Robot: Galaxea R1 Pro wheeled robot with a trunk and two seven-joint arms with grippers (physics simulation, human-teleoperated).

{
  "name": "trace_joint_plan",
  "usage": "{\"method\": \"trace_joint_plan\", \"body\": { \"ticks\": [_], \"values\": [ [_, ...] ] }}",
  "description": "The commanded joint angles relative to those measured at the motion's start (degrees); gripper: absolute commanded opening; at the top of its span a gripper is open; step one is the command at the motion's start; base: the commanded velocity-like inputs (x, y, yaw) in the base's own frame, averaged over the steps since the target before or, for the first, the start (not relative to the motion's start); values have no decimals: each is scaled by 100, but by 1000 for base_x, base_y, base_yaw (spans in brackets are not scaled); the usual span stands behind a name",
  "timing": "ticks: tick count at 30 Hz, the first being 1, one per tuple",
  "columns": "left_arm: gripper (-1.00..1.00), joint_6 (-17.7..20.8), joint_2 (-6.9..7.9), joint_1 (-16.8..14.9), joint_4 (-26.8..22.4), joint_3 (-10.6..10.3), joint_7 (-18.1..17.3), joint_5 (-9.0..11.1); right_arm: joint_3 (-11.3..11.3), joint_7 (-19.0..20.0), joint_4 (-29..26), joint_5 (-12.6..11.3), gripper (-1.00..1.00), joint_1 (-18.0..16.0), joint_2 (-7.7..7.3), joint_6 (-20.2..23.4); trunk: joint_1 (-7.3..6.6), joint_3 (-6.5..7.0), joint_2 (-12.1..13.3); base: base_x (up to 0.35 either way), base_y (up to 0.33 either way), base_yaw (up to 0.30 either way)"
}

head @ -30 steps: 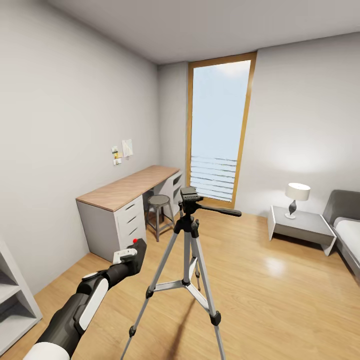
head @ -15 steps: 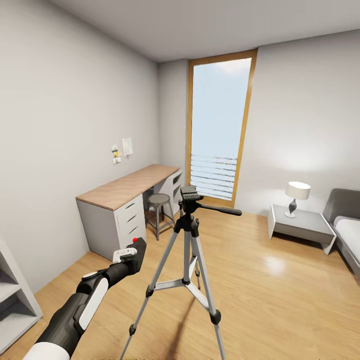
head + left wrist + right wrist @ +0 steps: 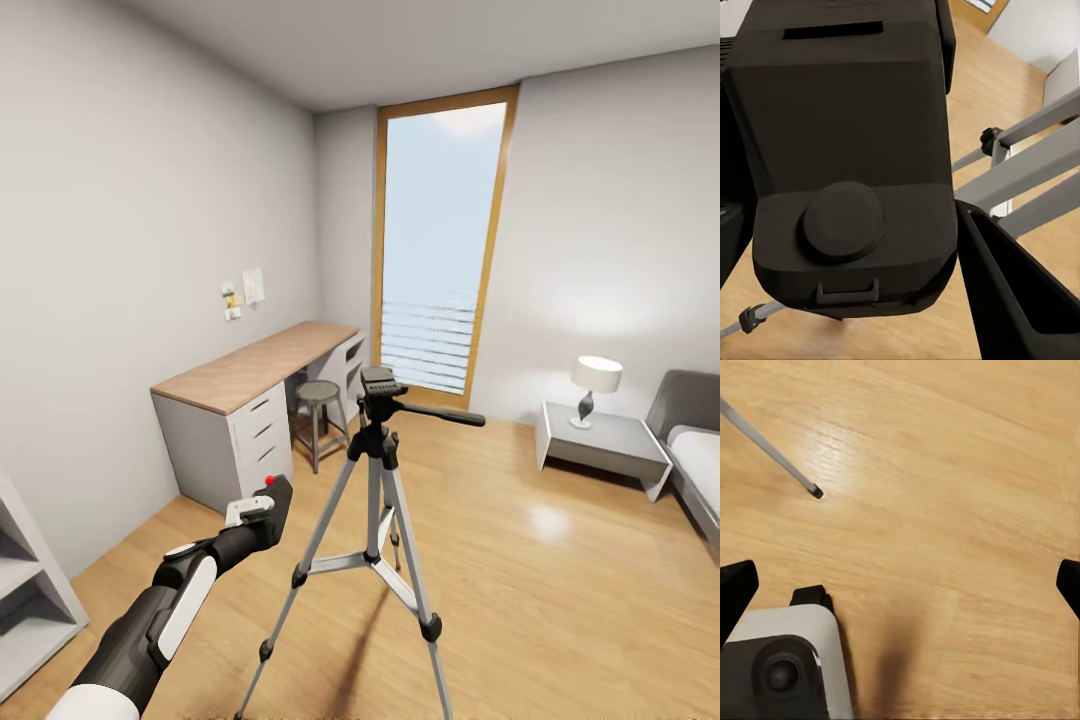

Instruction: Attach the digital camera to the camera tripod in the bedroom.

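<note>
Since a second ago the whole head view has tilted slightly, so the window (image 3: 440,250) and worktop (image 3: 255,365) sit a little higher in the picture; that is the camera's shift, while the left arm and the digital camera (image 3: 278,497) keep their place against the camera tripod (image 3: 375,480).

The left gripper (image 3: 262,512) has its jaws clamped on the digital camera, whose round red button points up. In the left wrist view the black camera body (image 3: 847,157) sits between the jaws, with one finger (image 3: 1016,292) pressed to its side and the silver tripod legs (image 3: 1035,165) just beyond.

The tripod stands upright on the light wood floor (image 3: 560,560), ahead of and beside the left jaws; its black head plate is above their level and apart from the camera.

The right gripper (image 3: 900,585) has its jaws wide apart, holding nothing, over bare floor, with a tripod foot (image 3: 815,492) near them.
</note>
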Motion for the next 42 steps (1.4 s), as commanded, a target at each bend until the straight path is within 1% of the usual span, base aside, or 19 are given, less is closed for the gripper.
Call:
{"method": "trace_joint_plan", "body": {
  "ticks": [1,2,3,9,19,42],
  "values": [
    [-100,24,4,-5,-6,-6,-9,10,-5,-3,59,-30,100,-4,1,-43,2,-20,-10,0,0,0],
    [-100,24,4,-5,-5,-6,-9,10,-4,-3,111,-27,100,-4,2,-94,2,-29,-10,0,0,0],
    [-100,24,4,-5,-4,-6,-9,9,-1,-3,232,-22,100,-4,2,-240,2,-38,-10,0,0,0],
    [-100,24,4,-5,3,-6,-9,7,3,-4,348,23,100,-4,3,-386,2,-94,-10,0,0,0],
    [-100,24,4,-5,17,0,-9,1,-2,-4,377,77,100,-4,3,-422,2,-186,-10,0,0,0],
    [-100,24,4,-5,35,3,-9,0,-2,-13,388,72,100,-4,3,-425,2,-399,-10,0,0,0]
  ]
}}
